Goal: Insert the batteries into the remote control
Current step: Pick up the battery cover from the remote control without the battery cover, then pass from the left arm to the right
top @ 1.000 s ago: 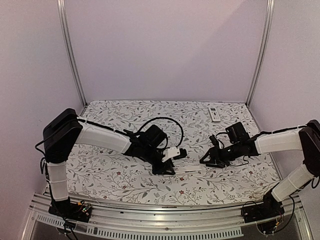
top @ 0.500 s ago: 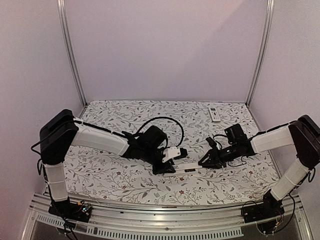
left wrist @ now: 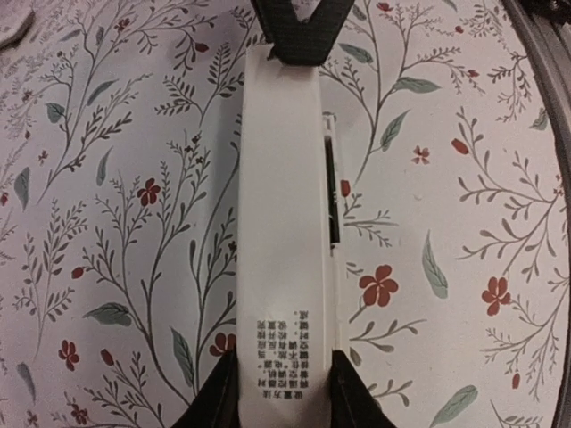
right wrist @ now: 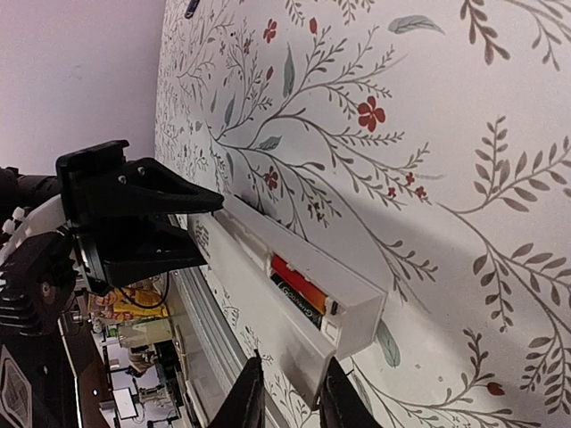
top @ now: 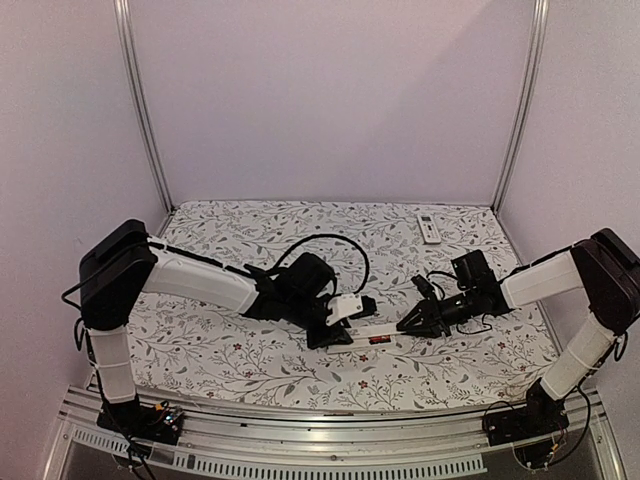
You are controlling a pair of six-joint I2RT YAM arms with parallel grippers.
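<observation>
Pale walls close in a floral-cloth table [top: 250, 225], and the metal rail [top: 300, 440] along its near edge carries both arm bases. The cloth between that rail and the grippers is open, as are the near-left corner and the far half. Side posts [top: 140, 100] mark the limits left and right. In the middle, my left gripper [top: 335, 335] pinches the left end of the white remote control [top: 372, 334], which lies left to right. The left wrist view has its fingers [left wrist: 223, 392] pressed against both long sides. My right gripper [top: 412, 324] sits at the remote's right end. Its fingers [right wrist: 245, 392] stand only narrowly apart with the remote's lower edge between them, and I cannot tell whether they grip it. A second ago that gripper was already at the remote's right end, open wider; it has since drawn its fingers closer together. The left arm has barely shifted. From above, the batteries [top: 380, 340] are only a red speck. The right wrist view shows them red and black [right wrist: 299, 290] inside the open compartment near the right end. The left wrist view gives just a dark slot there. Far right, a second remote [top: 428, 228] lies well apart.
</observation>
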